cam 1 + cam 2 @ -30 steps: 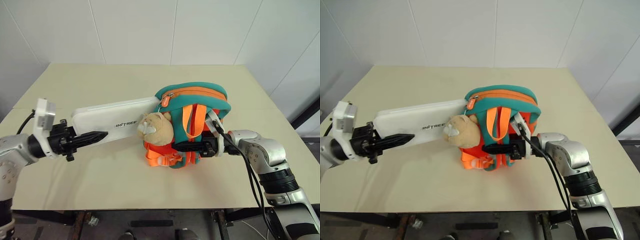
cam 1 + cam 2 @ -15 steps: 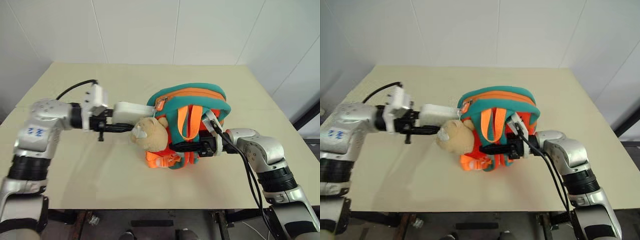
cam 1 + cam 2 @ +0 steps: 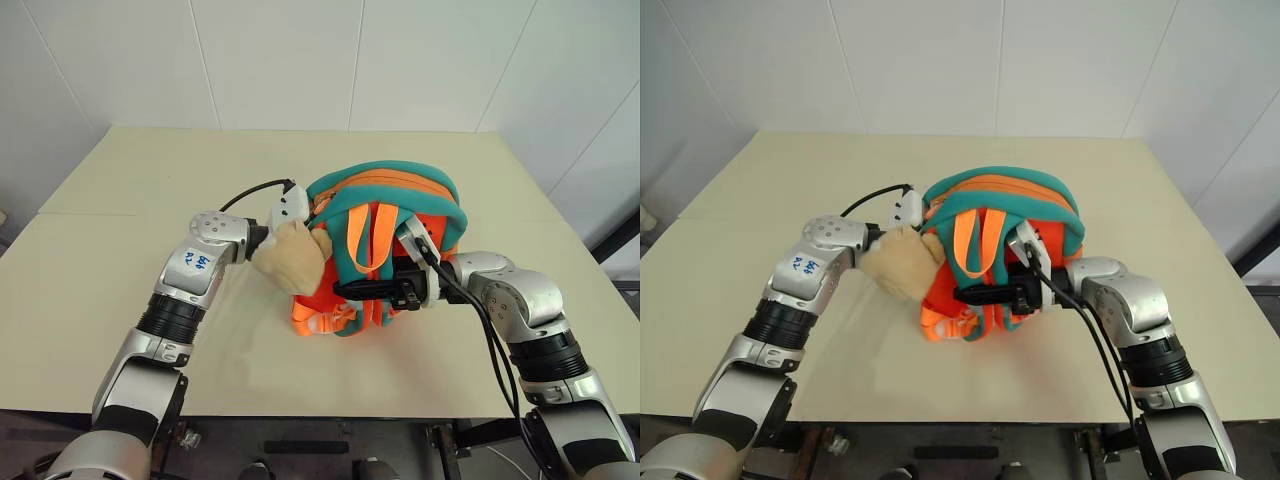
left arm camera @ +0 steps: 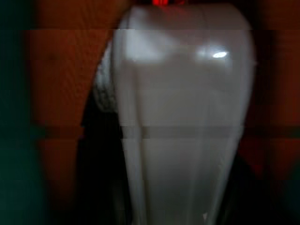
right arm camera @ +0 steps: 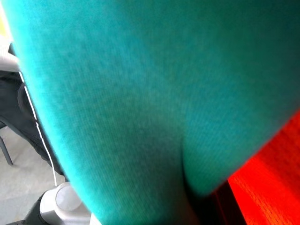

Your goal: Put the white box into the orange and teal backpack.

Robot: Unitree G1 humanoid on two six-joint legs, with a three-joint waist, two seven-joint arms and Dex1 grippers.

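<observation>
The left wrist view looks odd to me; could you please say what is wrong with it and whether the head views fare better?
Left wrist view: the white box is blurred, with a glare spot and horizontal banding; head views: evenly lit, the backpack sharp.

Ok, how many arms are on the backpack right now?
2. The left arm reaches to the orange and teal backpack's opening from the left, behind the tan plush, with the white box inside. The right pincer is shut on its front straps.
</observation>
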